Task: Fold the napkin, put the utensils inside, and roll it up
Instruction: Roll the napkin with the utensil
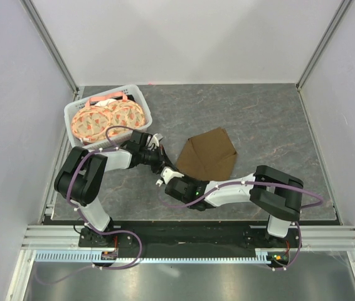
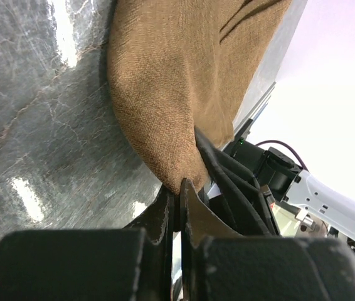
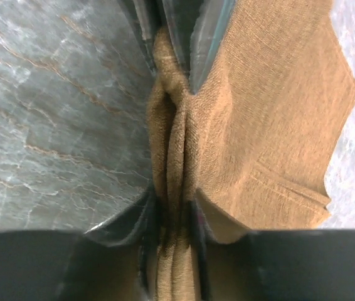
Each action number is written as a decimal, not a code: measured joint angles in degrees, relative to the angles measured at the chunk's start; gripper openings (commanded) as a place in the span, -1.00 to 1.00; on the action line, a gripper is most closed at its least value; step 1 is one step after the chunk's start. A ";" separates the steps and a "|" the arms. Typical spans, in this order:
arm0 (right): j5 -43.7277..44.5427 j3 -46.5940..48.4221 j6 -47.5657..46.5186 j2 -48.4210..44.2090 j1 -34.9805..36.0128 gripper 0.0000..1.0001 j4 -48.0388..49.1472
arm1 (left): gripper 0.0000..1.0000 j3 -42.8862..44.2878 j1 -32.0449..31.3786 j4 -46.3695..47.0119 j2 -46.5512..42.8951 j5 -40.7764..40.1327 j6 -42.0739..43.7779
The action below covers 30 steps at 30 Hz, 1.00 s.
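The napkin (image 1: 209,153) lies on the table (image 1: 278,119), right of the basket (image 1: 146,105) holding the patterned bag.

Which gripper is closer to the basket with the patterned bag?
Left, narrowly. The left gripper pinches a corner of the napkin on the side facing the basket; the right gripper grips that corner from the far side.
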 measured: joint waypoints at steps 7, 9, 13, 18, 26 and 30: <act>-7.21 2.47 -0.85 -0.07 -1.36 -1.00 -4.46 | 0.35 0.35 0.79 -0.63 -0.20 0.39 2.43; -11.80 4.33 -0.79 -0.20 -2.80 -1.00 -6.86 | 0.41 0.35 1.03 -1.75 -1.38 -1.40 3.28; -22.99 8.11 -0.83 -0.42 -6.16 -1.00 -12.24 | 0.47 -0.20 1.40 -3.63 -5.77 -6.73 4.83; -38.32 12.81 -1.60 -0.44 -9.99 -1.00 -18.49 | 0.57 -1.60 2.19 -4.61 -11.93 -16.17 6.43; -58.73 15.23 -1.79 0.92 -19.34 -1.00 -24.09 | 0.59 -6.51 2.05 -5.46 -20.44 -26.69 8.31; -65.57 16.96 -0.81 3.65 -24.70 -1.00 -25.24 | 0.58 -10.49 1.62 -5.25 -23.50 -28.50 8.79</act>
